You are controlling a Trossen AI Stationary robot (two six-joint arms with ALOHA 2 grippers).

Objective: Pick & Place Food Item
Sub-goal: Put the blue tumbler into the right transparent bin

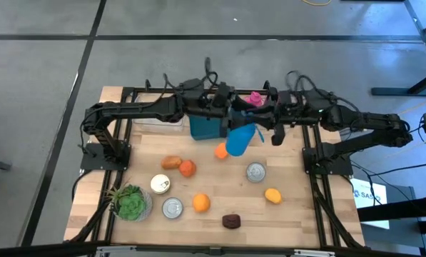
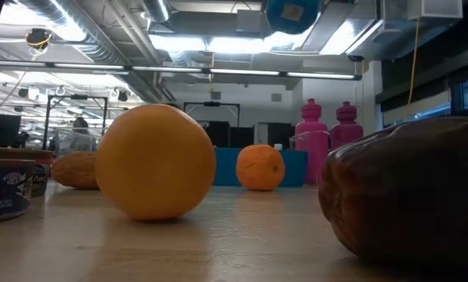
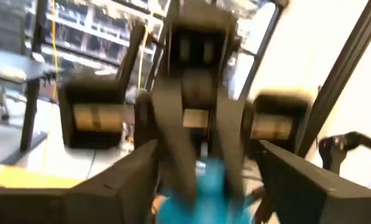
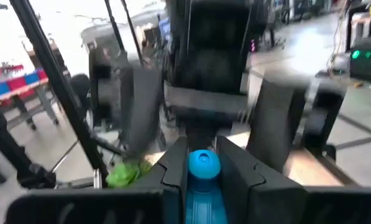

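Observation:
A blue bottle [image 1: 241, 139] hangs high over the far middle of the table, tilted, its base [image 2: 292, 12] toward the near side. My right gripper [image 1: 266, 130] is shut on its cap end. My left gripper [image 1: 225, 114] faces it from the left and is open. Its fingers [image 3: 138, 168] stand wide on either side of the bottle [image 3: 210, 186] without visibly touching it. Oranges [image 1: 201, 203] [image 1: 272, 195], a reddish fruit [image 1: 188, 168], a tan food item [image 1: 171, 162] and a dark brown one [image 1: 231, 220] lie on the table. My right gripper pinches the blue bottle just below its round cap [image 4: 204, 163], one finger [image 4: 173, 171] on each side of the neck. It comes from the table's right. The bottle is lifted clear of the table and tilted, its body reaching toward the near left.
A blue bin [image 1: 205, 127] stands at the far middle under the arms, with pink bottles [image 1: 255, 98] to the right of it. Three cans [image 1: 255, 172] [image 1: 160, 184] [image 1: 172, 208] and a potted plant [image 1: 130, 202] stand among the food. A small orange [image 1: 220, 150] lies under the bottle.

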